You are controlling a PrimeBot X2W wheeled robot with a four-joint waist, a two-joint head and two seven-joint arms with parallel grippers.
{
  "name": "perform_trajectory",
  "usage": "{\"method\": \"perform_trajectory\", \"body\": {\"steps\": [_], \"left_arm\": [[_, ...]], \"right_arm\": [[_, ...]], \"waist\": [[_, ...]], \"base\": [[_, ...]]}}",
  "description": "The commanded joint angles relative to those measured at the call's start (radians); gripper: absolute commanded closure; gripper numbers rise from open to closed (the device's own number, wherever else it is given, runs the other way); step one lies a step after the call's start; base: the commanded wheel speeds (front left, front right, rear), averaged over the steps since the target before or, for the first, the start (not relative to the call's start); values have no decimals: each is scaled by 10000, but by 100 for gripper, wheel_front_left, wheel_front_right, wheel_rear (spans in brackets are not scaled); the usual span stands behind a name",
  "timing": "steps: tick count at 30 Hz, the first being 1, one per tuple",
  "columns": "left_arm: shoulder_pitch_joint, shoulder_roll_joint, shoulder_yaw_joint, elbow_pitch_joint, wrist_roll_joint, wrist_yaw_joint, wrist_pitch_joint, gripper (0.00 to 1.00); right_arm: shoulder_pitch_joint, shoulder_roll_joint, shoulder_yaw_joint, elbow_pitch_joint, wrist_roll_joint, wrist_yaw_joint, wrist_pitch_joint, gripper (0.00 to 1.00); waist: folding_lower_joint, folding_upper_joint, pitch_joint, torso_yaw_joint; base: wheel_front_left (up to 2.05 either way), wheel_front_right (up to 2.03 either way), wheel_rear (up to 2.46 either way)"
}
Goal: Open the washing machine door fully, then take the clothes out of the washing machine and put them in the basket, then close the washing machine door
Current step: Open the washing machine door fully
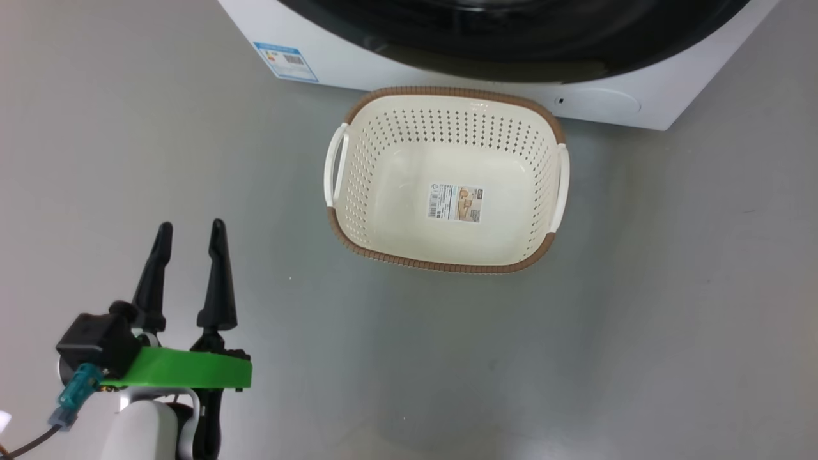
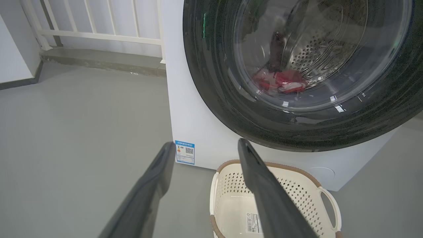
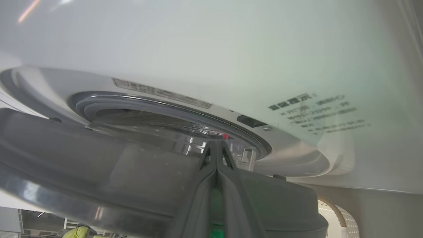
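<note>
Washing machine door [image 2: 211, 82] slightly ajar. Right gripper [image 3: 216, 143] clenched, empty, tips at the door-edge gap. Clothes [image 2: 281, 81] low in drum behind glass. Basket [image 1: 447, 265] mouth up, long axis along washing machine [image 2: 201, 132] front, below door. Left gripper [image 1: 191, 225] released, left of basket.

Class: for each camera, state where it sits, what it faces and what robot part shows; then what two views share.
Head view: on the head, facing down at the basket before the washing machine; open left end effector lower left.
Left wrist view: on that wrist, facing the washing machine door, clothes behind its glass; own fingers spread.
Right wrist view: on that wrist, close against the door's edge; shut right end effector.
Head and left wrist views share the basket and blue sticker.
</note>
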State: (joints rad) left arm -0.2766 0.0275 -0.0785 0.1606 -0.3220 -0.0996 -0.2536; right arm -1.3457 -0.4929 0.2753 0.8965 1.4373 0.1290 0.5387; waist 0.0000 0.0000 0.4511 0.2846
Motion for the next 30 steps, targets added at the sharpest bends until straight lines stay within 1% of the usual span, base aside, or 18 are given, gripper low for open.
{"method": "perform_trajectory", "body": {"steps": [1,13,30], "left_arm": [[-63,227,386,-168,-16,101,-82,0],[103,227,538,-75,93,54,-82,0],[826,227,969,85,382,-10,-82,0]], "right_arm": [[264,375,160,-290,77,17,257,100],[1198,572,357,-712,282,17,505,100],[3459,1055,329,-1678,1191,17,933,100]], "waist": [[0,0,-107,-65],[0,0,-587,-307],[0,0,-2049,-439]], "base": [[0,0,0],[0,0,0],[0,0,0]]}}
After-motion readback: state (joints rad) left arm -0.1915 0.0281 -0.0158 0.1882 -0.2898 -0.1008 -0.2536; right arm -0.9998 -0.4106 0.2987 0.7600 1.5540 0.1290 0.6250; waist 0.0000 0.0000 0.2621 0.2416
